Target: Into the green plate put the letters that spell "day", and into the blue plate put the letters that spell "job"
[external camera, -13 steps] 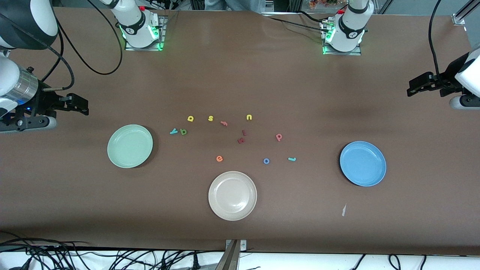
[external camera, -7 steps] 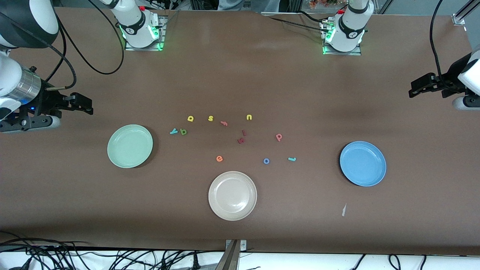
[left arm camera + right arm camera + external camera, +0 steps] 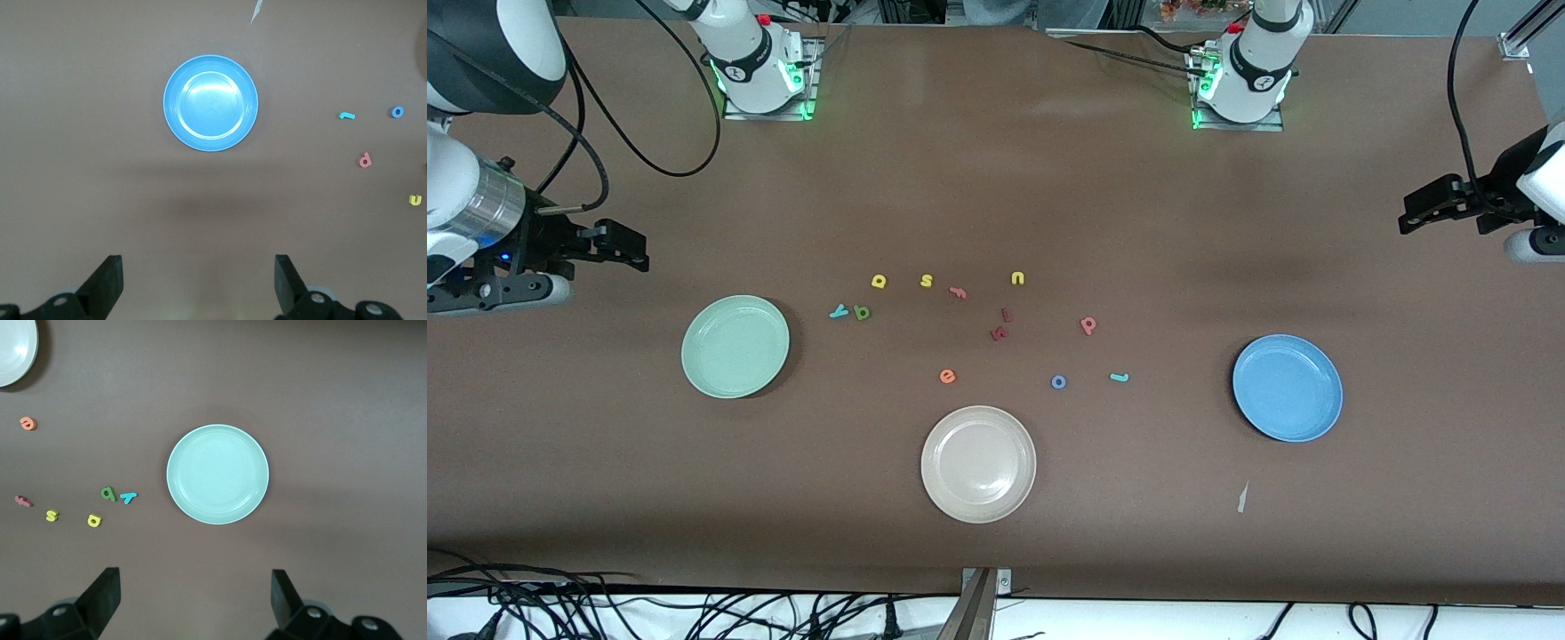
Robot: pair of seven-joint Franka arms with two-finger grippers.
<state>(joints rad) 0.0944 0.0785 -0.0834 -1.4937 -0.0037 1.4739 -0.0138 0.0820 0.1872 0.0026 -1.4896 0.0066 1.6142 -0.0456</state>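
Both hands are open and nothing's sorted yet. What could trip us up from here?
1. The teal y and olive d lie almost touching; grabbing one may drag the other.
2. The yellow a has a same-coloured yellow s beside it: wrong pick likely.
3. The beige plate sits nearest the blue o, inviting a misplaced drop.

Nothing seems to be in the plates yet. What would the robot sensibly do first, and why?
Probably the right hand, open and empty up near its own end of the table, should move over the teal "y" and come down on it. That letter lies closest to the green plate, which is empty. The left hand, also open, waits at the other end near the blue plate.
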